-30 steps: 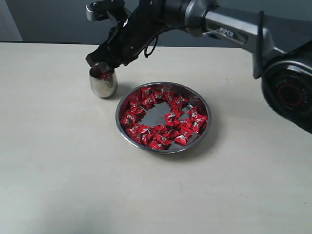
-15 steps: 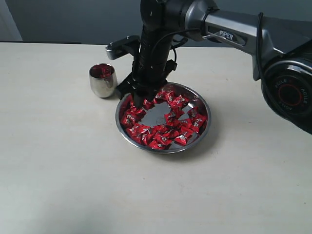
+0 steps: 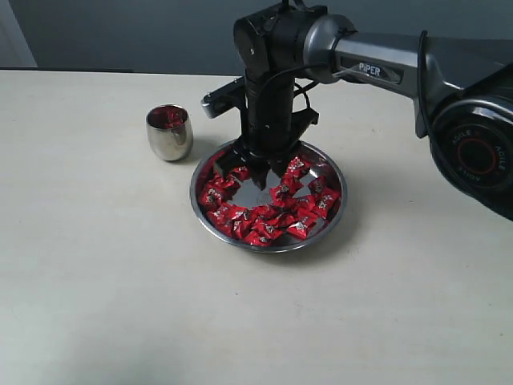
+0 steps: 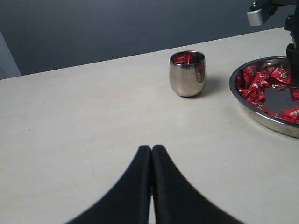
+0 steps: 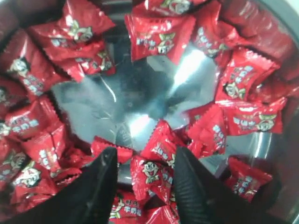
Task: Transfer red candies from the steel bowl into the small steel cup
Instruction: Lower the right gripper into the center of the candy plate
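Observation:
The steel bowl (image 3: 335, 210) sits mid-table, ringed with several red candies (image 3: 298, 216) around a bare flat centre. My right gripper (image 3: 263, 163) reaches straight down into its far side. In the right wrist view that gripper (image 5: 145, 158) is open, its black fingers (image 5: 189, 179) straddling one red candy (image 5: 152, 175) lying among the others. The small steel cup (image 3: 169, 134) stands upright left of the bowl, red candy showing inside (image 4: 187, 59). My left gripper (image 4: 152, 149) hovers low over bare table, shut with nothing in it, short of the cup (image 4: 187, 80).
The bowl's rim (image 4: 261, 116) shows at the edge of the left wrist view. The right arm (image 3: 385, 64) stretches in from the right above the table's back. A dark wall (image 3: 96, 32) runs behind the pale tabletop (image 3: 120, 281).
My right gripper left the cup's mouth, swung right and came down into the far side of the bowl among the candies.

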`<state>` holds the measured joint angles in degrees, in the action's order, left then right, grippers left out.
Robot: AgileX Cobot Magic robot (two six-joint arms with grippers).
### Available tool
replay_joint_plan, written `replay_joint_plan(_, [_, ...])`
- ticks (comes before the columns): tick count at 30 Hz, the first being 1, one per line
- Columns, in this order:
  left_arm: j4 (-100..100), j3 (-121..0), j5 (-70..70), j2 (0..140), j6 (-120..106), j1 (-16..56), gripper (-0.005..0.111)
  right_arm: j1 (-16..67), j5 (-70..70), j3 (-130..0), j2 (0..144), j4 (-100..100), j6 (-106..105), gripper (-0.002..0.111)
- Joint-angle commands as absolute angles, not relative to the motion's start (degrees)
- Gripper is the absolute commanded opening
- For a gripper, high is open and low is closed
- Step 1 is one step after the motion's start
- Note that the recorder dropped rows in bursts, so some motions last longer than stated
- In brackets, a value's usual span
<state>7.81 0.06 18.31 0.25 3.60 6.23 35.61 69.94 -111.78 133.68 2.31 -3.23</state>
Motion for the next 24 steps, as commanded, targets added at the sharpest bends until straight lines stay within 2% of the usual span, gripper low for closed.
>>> replay_joint_plan(1, [7.75,0.0,17.77,0.0,3.91,6.4,0.0,35.37,69.96,-108.46,133.5,3.16,-2.75,0.04])
replay_joint_plan(24, [7.75,0.0,17.77,0.0,3.91,6.4,0.0,35.37,69.74,-106.96,136.31,6.75,-2.75,0.039])
